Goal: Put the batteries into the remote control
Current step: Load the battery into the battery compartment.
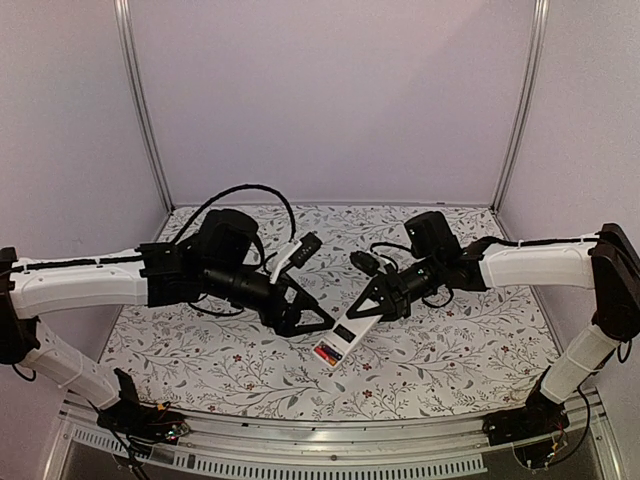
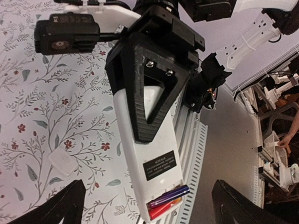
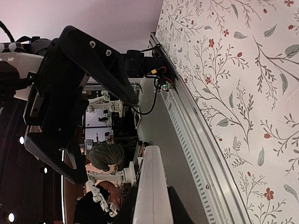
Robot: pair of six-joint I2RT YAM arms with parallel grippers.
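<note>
The remote control is held tilted above the table, white back up, its battery bay open at the near end. My right gripper is shut on its upper half. In the left wrist view one black finger lies across the remote's back. Two batteries lie side by side in the bay, one red, one looking dark purple. My left gripper is open and empty, its fingertips wide on either side of the remote's near end. In the right wrist view the remote's white edge sits between my right gripper's jaws.
A small white rounded lid lies on the floral tablecloth left of the remote. A slotted metal rail runs along the table's near edge. Pale walls close in the back and sides.
</note>
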